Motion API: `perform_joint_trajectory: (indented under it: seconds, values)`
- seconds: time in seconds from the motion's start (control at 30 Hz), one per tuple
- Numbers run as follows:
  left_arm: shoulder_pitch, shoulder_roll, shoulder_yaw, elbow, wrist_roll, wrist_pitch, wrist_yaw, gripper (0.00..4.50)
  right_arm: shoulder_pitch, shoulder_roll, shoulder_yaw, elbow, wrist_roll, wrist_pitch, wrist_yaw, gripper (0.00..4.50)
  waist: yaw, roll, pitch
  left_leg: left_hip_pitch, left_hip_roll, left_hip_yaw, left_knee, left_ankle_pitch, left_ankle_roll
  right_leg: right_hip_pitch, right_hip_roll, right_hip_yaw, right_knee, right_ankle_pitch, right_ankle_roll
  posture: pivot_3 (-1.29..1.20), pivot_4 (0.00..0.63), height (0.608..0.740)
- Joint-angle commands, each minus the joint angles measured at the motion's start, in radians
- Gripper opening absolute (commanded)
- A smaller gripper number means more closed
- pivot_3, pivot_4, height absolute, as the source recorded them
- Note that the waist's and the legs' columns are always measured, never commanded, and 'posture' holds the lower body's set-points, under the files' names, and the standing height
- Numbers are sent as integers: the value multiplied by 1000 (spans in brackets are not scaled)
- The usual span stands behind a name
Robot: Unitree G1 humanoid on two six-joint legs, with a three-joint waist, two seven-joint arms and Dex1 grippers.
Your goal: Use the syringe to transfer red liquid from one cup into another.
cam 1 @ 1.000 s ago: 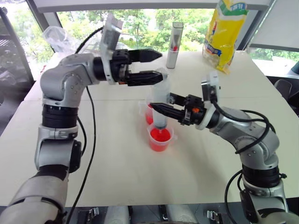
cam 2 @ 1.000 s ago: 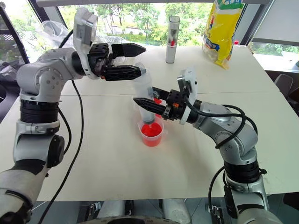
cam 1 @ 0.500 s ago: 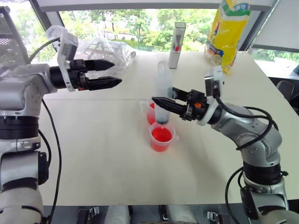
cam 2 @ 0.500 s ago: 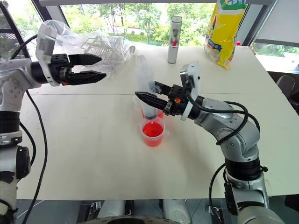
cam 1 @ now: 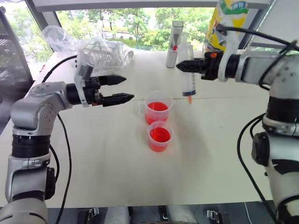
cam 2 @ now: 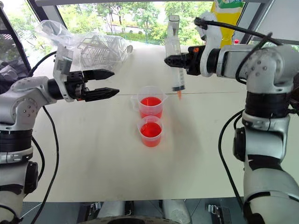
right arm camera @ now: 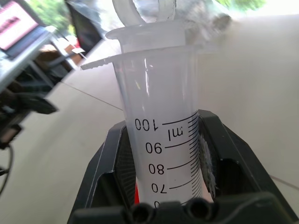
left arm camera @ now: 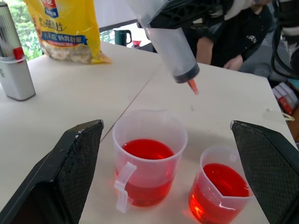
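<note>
The left end effector (cam 1: 122,89) hangs level over the white worktop (cam 1: 103,158), its two black fingers spread apart and gripping nothing, pointing toward the cups. Behind it, near the worktop's far left edge, lies a crumpled clear plastic bag (cam 1: 96,49) with a white basket inside. Below and in front of this end effector the worktop is bare out to its near edge.

Just past its fingertips stands the larger clear cup (cam 1: 158,107), handle turned toward the left end effector, partly filled with red liquid (cam 1: 158,106). Touching it, or nearly so, on the near side is the smaller cup (cam 1: 160,136), also holding red liquid. Open surface surrounds both cups on every other side.

Above and beyond the larger cup, the right end effector (cam 1: 183,66) is clamped around the syringe (cam 2: 174,58), held upright in the air with its orange-red tip (cam 2: 178,94) pointing down, off to the right of the larger cup's rim rather than over it. The barrel looks clear and nearly empty.

Behind this end effector, near the far edge, stand an upright grey-white tube (left arm camera: 13,63) and a yellow bag (left arm camera: 64,28). To the right of the syringe the worktop is bare to its right edge.
</note>
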Motion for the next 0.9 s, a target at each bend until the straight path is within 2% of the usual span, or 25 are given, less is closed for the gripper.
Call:
perform_joint_trajectory:
  seconds: [0.03,0.2,0.47,0.67,0.83,0.9]
  values:
    - [20,9,22,-58,-12,-19,18,4489,-27,-14,85,96,-99,52,-6,1437,0,0,0,0,0,0,0,0,0,0,0,0,0,0,0,0,150,740]
    - [45,8,41,-103,-48,7,54,4489,30,9,154,177,-172,98,6,1437,1,0,0,-1,-1,0,1,0,0,-1,0,0,0,0,0,0,150,740]
    - [68,24,59,-136,-85,25,84,4489,178,58,209,181,-248,93,25,1437,-2,0,0,-1,-1,0,1,0,0,-1,1,0,1,0,0,0,150,740]
    - [68,29,59,-147,-105,37,95,4500,192,79,204,183,-281,78,45,4320,-1,0,0,0,-1,0,1,0,0,1,1,-1,1,0,0,0,150,740]
    - [73,37,53,-150,-114,37,95,4500,209,33,228,101,-295,48,90,4422,0,0,0,0,-1,0,1,0,0,1,1,-1,1,0,1,0,150,740]
    - [79,46,51,-159,-117,46,98,4500,222,-22,242,7,-291,15,130,4422,0,0,0,0,-1,0,1,0,0,1,1,-1,0,0,1,0,150,740]
